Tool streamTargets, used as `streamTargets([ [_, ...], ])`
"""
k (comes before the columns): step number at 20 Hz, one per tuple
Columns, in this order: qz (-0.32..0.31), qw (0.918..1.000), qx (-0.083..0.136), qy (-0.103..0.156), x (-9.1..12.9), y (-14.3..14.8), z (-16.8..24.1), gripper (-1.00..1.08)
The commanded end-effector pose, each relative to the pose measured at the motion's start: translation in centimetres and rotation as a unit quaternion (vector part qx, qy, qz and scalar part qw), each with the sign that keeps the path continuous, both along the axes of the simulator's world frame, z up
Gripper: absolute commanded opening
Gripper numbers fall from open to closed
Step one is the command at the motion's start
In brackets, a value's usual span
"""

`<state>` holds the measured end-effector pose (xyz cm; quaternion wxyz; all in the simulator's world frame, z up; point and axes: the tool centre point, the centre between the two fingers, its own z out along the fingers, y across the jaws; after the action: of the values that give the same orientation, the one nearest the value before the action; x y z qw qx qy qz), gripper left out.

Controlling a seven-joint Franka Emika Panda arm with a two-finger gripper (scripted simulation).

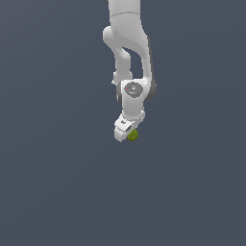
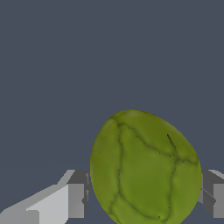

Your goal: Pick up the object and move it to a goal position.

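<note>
Exterior view shows one white arm (image 1: 129,53) reaching down from the top of the frame over a plain dark grey-blue surface (image 1: 53,192), with one end effector (image 1: 126,132) at its lower end and one object (image 1: 133,136) tucked at the end effector's tip, on the exterior view's right side of it. Most of the olive-green object shows beside the white housing. Whether it rests on the surface or hangs clear of it cannot be told from this view.

Wrist view shows the same single object (image 2: 146,168) close up, filling the space between the two fingers (image 2: 76,199). It is a rounded, somewhat egg-shaped lump, olive-green with yellower patches, crossed by dark crease lines that split its skin into uneven plates. One finger pad meets its flank on each side, so the end effector is clamped on the object. Beyond it lies the plain grey-blue surface (image 2: 109,52).
</note>
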<state>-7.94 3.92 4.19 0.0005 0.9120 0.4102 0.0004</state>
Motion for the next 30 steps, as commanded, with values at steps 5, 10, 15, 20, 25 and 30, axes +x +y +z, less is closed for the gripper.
streamTargets([
  [5, 0.000, 1.0000, 0.000, 0.000, 0.2, -0.5, 1.0, -1.00],
  [10, 0.000, 1.0000, 0.000, 0.000, 0.8, -1.6, 3.5, -1.00],
  [15, 0.001, 1.0000, 0.001, 0.000, 1.6, -3.4, 7.1, -1.00],
  [20, 0.001, 1.0000, 0.001, 0.000, 2.8, -5.6, 11.9, -1.00],
  [25, 0.001, 1.0000, 0.001, 0.000, 4.0, -7.8, 16.6, -1.00],
  [30, 0.001, 1.0000, 0.001, 0.000, 4.9, -9.5, 20.1, -1.00],
])
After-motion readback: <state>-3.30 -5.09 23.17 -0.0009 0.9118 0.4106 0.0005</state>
